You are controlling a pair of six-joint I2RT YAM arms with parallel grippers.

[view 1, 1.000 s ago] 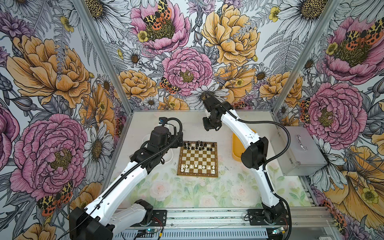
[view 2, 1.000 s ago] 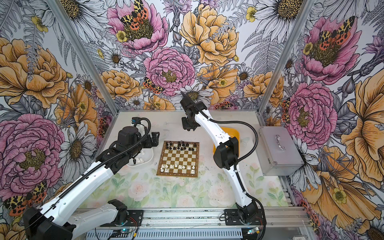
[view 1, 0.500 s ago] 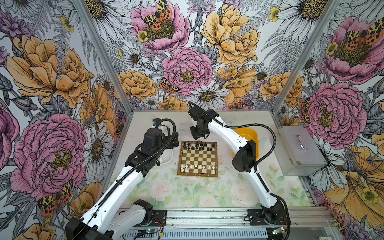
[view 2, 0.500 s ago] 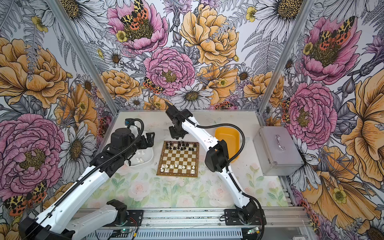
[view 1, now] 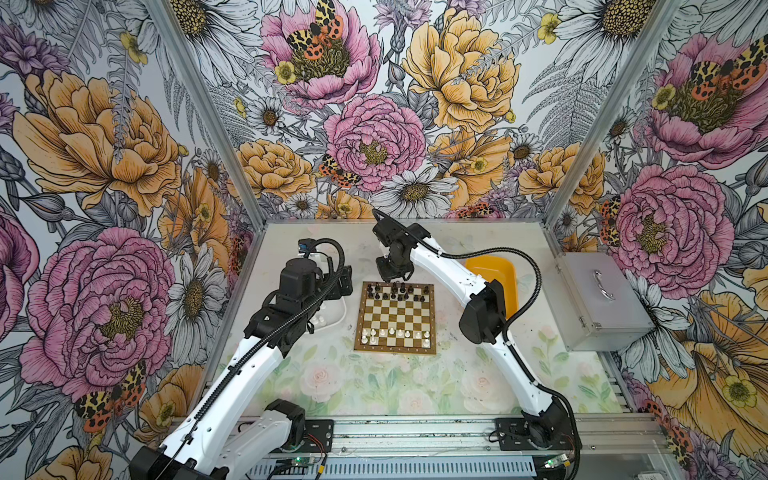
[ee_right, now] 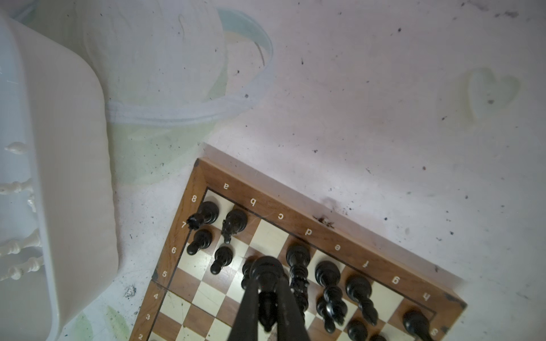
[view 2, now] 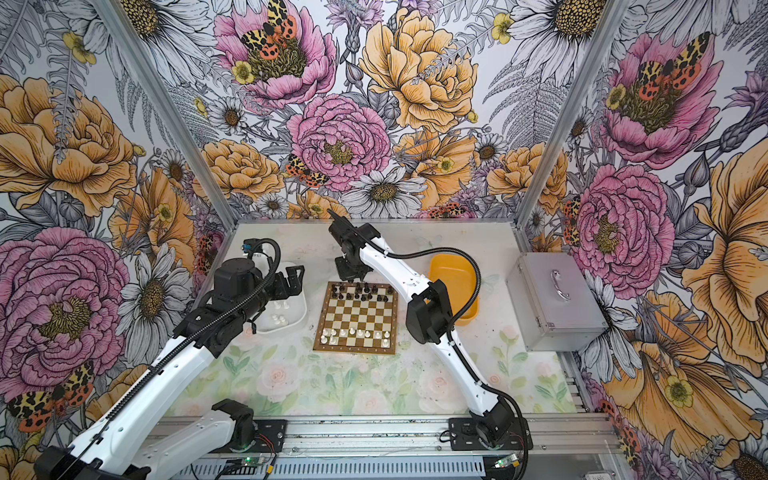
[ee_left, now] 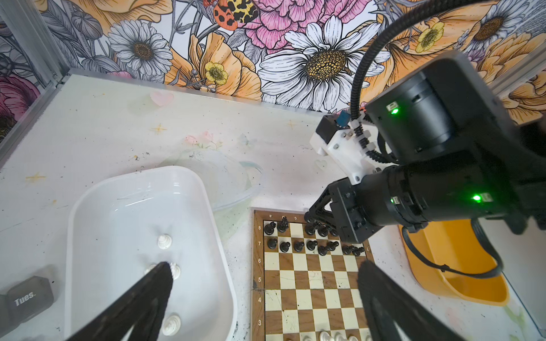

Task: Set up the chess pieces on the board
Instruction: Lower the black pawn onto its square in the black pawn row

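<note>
The board (view 1: 397, 318) (view 2: 357, 318) lies mid-table. Black chess pieces (view 1: 395, 291) (view 2: 361, 293) stand in its two far rows, and white ones (view 1: 395, 332) (view 2: 353, 332) stand along its near rows. My right gripper (view 1: 392, 276) (view 2: 351, 274) hangs over the far rows. In the right wrist view it (ee_right: 267, 290) is shut on a black piece (ee_right: 267, 273) just above the board (ee_right: 339, 233). My left gripper (view 2: 293, 280) (ee_left: 264, 274) is open and holds nothing. One finger is over the white tray (ee_left: 118, 206) and the other over the board (ee_left: 310, 283).
Loose white pieces (ee_left: 165, 241) (view 2: 280, 307) lie in the white tray (view 2: 291, 326) left of the board. A yellow tray (view 1: 494, 270) (view 2: 453, 270) sits right of it, partly behind my right arm. A metal case (view 1: 602, 299) stands far right. A clear lid (ee_left: 233, 177) lies behind the white tray.
My right arm has swung left from the yellow tray to the board's far rows, still shut. My left arm has drawn back to the left, toward the white tray.
</note>
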